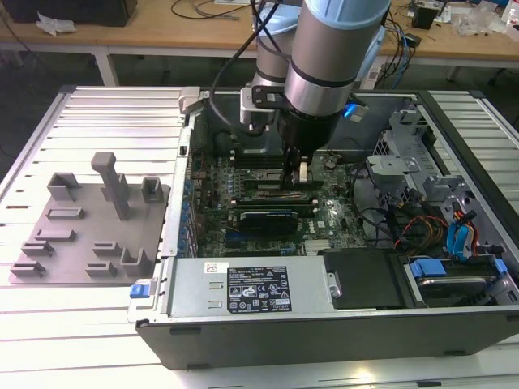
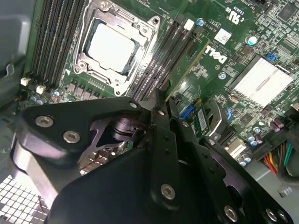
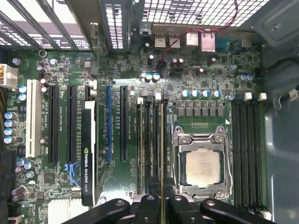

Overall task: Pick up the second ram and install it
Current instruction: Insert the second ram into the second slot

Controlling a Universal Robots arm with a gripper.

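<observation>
Black metal jaws [image 3: 161,196] are pressed against a thin green strip standing on edge, the second ram [image 3: 161,154], which is held above the memory slots just at nine o'clock of the CPU socket [image 3: 204,165] in the first wrist view. Only the ram's narrow top edge shows there; its lower end is hidden between the jaw tips, and it is not yet seated.

In the second wrist view, the jaws [image 2: 161,100] meet over the same bank of black slots, with bolted black linkage plates covering the lower half of the picture. The ram's green edge [image 2: 187,56] runs toward one o'clock from the tips. The socket [image 2: 114,46], a square silver frame around a pale metal chip, lies at eleven o'clock of the jaws.

In the exterior view, the grey and blue robot arm [image 1: 328,49] reaches down into an open computer case [image 1: 324,324], and the jaws [image 1: 298,174] are mostly hidden behind the wrist. The green motherboard [image 1: 340,215] is crowded with small parts. A graphics card [image 3: 88,154], black with green trim, stands in a long slot at nine o'clock of the ram. At nine o'clock of the case, a grey plastic plate [image 1: 89,227] with upright blocks rests on the ribbed metal table [image 1: 105,121].
</observation>
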